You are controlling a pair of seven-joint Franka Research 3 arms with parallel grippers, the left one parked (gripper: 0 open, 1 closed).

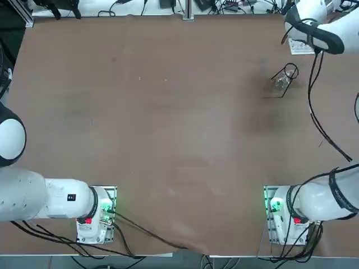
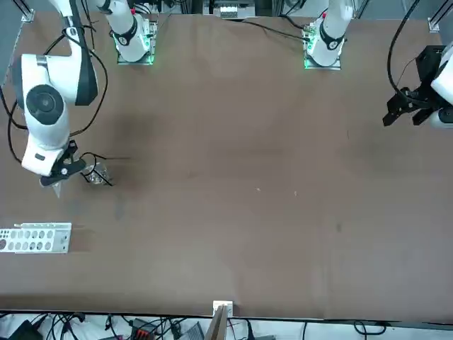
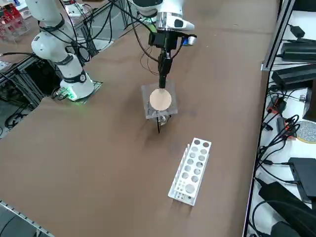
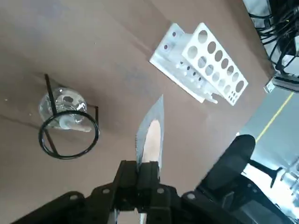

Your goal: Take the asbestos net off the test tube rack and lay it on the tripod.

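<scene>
The wire net [image 4: 152, 133] — light, stiffish, easily bent — suits the right gripper's [image 4: 149, 164] edge pinch (clamped on it).

The black wire tripod [image 1: 297, 72] stands beside a clear glass object [image 1: 282, 80] on the brown table [image 1: 168, 134].

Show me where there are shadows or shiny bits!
Right wrist view: glints on the clear glassy thing by the tripod; the right gripper, shut on the asbestos net, is beside them, above the table. Front view: soft shadow beside the rack. Top view: green glow at the right arm's base.
</scene>
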